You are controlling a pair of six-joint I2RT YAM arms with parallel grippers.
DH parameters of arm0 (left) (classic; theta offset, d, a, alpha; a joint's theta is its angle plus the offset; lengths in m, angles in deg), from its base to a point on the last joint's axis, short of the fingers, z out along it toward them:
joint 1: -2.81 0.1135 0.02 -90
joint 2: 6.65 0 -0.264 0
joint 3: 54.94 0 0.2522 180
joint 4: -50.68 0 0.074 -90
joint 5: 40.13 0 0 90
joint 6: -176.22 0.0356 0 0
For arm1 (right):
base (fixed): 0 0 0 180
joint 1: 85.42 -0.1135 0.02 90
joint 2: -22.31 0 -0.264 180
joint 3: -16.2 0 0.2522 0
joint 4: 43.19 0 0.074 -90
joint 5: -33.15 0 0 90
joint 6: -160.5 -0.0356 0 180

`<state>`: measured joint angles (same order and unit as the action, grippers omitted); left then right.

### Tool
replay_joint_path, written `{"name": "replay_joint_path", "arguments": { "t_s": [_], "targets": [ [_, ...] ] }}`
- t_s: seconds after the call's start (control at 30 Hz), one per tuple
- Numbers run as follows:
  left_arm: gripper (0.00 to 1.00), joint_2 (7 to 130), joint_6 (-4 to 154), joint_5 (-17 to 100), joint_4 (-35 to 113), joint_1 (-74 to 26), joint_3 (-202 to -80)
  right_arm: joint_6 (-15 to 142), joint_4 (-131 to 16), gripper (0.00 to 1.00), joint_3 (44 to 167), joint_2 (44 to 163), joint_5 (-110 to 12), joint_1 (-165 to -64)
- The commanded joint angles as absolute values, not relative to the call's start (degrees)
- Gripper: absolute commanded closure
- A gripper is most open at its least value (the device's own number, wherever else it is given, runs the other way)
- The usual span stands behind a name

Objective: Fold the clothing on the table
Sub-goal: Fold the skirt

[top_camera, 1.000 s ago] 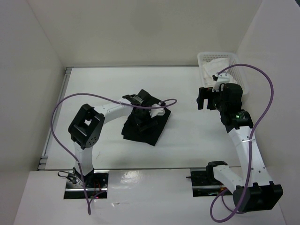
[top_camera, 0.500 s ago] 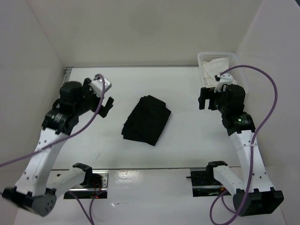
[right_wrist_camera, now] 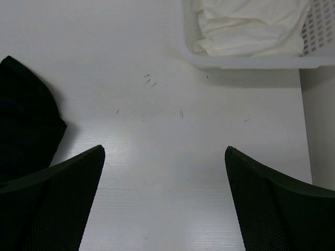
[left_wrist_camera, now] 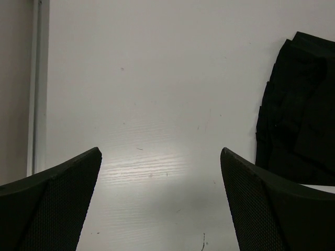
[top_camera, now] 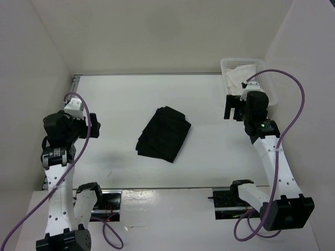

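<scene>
My left claw [top_camera: 95, 125] and right claw [top_camera: 231, 107] both hang released and empty, well apart from the folded black clothing [top_camera: 163, 134] lying on the surface [top_camera: 118, 99].

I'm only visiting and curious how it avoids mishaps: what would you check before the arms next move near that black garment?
1. Black garment lies as a compact folded stack on the table: ok.
2. Left gripper open, empty, apart from the garment: ok.
3. Right gripper open, empty, apart from the garment: ok.
4. White basket sits at the far right corner, with the white cloth inside it: ok.
5. Lower layers of the stack lie flat: cannot tell.
</scene>
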<state>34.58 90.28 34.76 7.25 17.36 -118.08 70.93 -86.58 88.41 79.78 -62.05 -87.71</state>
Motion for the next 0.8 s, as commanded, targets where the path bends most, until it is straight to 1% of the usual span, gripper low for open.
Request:
{"name": "replay_joint_path", "arguments": {
  "t_s": [0.0,0.07,0.77],
  "targets": [
    [0.0,38.34,90.52,28.53,7.75,20.03,-119.5,69.62,-85.34,0.01,89.46,81.73,-64.41,-87.18],
    [0.0,39.74,91.05,28.59,7.13,20.04,-119.5,69.62,-85.34,0.01,89.46,81.73,-63.89,-87.18],
    [0.0,39.75,91.59,28.6,7.13,20.04,-120.02,70.15,-84.81,0.01,88.93,81.11,-64.06,-87.18]
  ]
}}
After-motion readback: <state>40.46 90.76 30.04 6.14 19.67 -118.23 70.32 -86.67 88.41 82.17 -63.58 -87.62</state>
